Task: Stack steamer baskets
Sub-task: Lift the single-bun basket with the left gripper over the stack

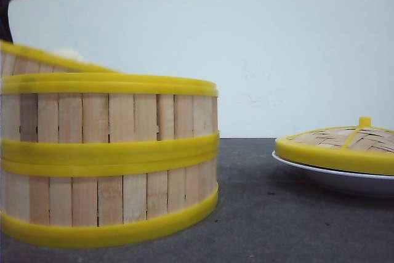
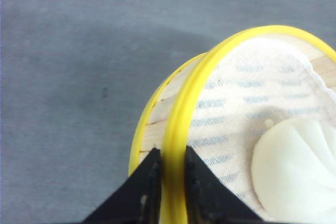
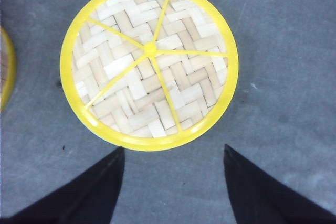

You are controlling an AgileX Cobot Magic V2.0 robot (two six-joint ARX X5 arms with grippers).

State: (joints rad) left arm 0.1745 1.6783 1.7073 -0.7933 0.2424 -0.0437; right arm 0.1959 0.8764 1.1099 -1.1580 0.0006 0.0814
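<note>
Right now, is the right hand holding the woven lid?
No. The right hand hangs open above the woven lid, its fingers apart and touching nothing.

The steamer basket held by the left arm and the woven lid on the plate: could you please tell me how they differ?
The held steamer basket is tilted above the two stacked baskets; the woven lid lies flat on the white plate. The basket's rim is pinched by the left gripper; the lid is untouched, with the right gripper open nearby. The basket holds a white bun on a liner; the lid carries nothing. Both have yellow rims.
</note>
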